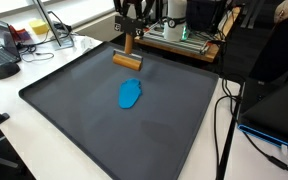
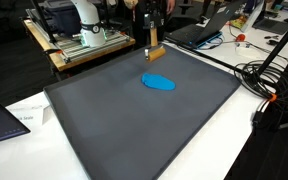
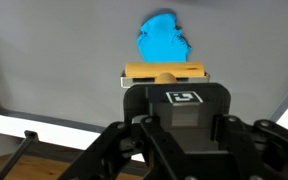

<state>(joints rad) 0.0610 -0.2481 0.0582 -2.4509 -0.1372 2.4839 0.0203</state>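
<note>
Fingers: pinched tight on the upright stem of a tan wooden roller-headed tool, with the gripper pointing straight down over it.
Tool axis: stem vertical between the fingers; round head level below them, long side running left to right across the wrist view.
Tool place: directly under the fingertips, head above a dark grey rubbery mat, close to its far edge in both exterior views; how far above, cannot tell.
Blue piece: crumpled bright blue dough-like lump flat on the mat near its middle, apart from the head and just beyond it in the wrist view.
Surroundings: white tabletop under the mat; black cables off one side; wooden board behind the far edge.
</note>
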